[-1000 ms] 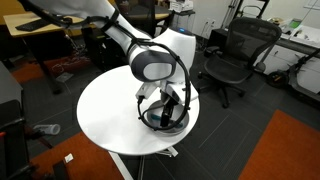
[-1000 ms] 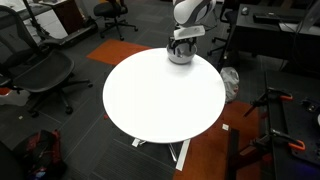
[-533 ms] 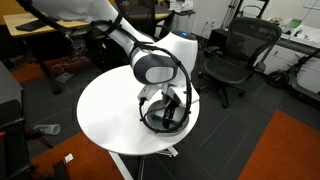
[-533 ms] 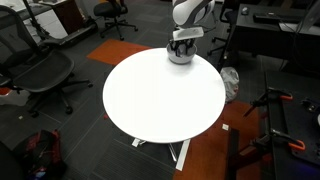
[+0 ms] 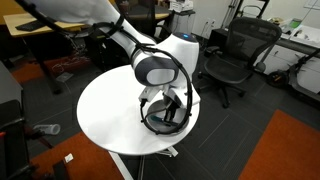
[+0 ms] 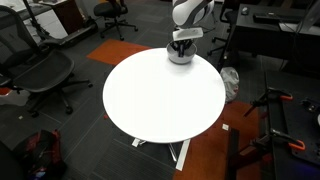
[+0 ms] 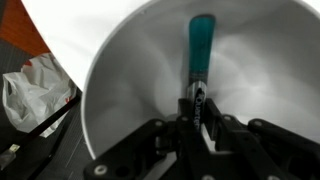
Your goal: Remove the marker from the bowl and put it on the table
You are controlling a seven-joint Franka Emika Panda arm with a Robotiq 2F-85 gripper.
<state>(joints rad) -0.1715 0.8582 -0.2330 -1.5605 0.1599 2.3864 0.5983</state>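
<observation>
In the wrist view the teal-blue marker (image 7: pixel 201 45) lies inside the grey bowl (image 7: pixel 120 90), its labelled middle between my fingers. My gripper (image 7: pixel 198 112) is shut on that middle part. In both exterior views the gripper (image 5: pixel 167 108) (image 6: pixel 181 43) reaches down into the bowl (image 5: pixel 152 124) (image 6: pixel 180 57), which sits near the edge of the round white table (image 5: pixel 105 110) (image 6: pixel 160 95). The marker itself shows beneath the gripper in one of the exterior views.
Black office chairs (image 5: pixel 238 55) (image 6: pixel 35 70) stand around the table. A crumpled white plastic bag (image 7: pixel 35 90) (image 6: pixel 229 83) lies on the floor beside it. Orange carpet patches (image 5: pixel 285 150) and wooden desks (image 5: pixel 35 25) surround the area.
The fingers have closed onto the marker's labelled middle inside the bowl. The arm has stayed almost still over the bowl.
</observation>
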